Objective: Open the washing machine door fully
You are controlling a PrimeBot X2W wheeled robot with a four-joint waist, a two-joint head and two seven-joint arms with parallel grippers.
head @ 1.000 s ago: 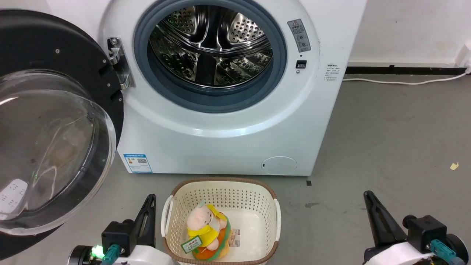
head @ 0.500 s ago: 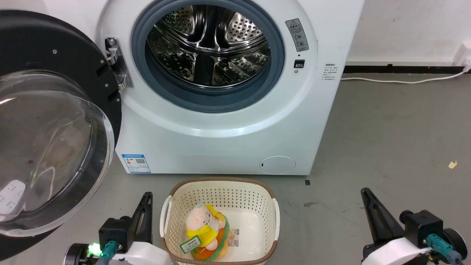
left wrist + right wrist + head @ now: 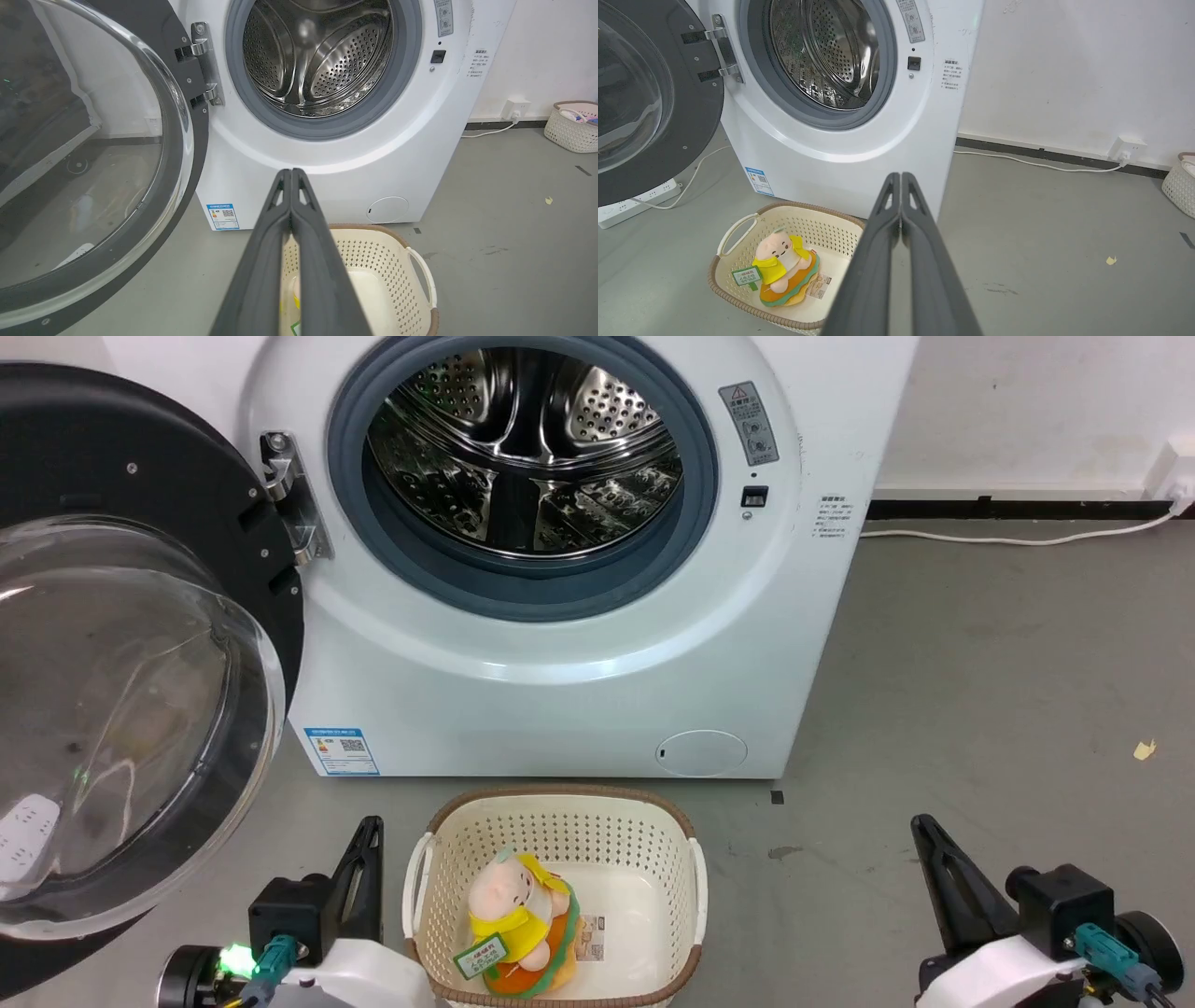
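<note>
The washing machine door (image 3: 140,523), a black ring around a clear glass bowl, stands swung wide to the left on its hinge (image 3: 285,495), baring the steel drum (image 3: 523,448). The door also appears in the left wrist view (image 3: 182,84) and right wrist view (image 3: 691,112). My left gripper (image 3: 371,826) sits low at the lower left, shut and empty, well below and right of the door's edge. My right gripper (image 3: 920,823) rests at the lower right, shut and empty, far from the machine. Both pairs of fingers (image 3: 291,173) (image 3: 900,176) are pressed together.
A cream laundry basket (image 3: 560,826) with a plush toy (image 3: 513,924) stands on the grey floor before the white machine (image 3: 560,700). A power strip (image 3: 640,203) lies behind the door. A cable (image 3: 1008,539) runs along the wall; another basket (image 3: 572,128) sits far right.
The whole head view has drifted slightly left and up, a camera shift. The door and both grippers keep their places relative to the scene.
</note>
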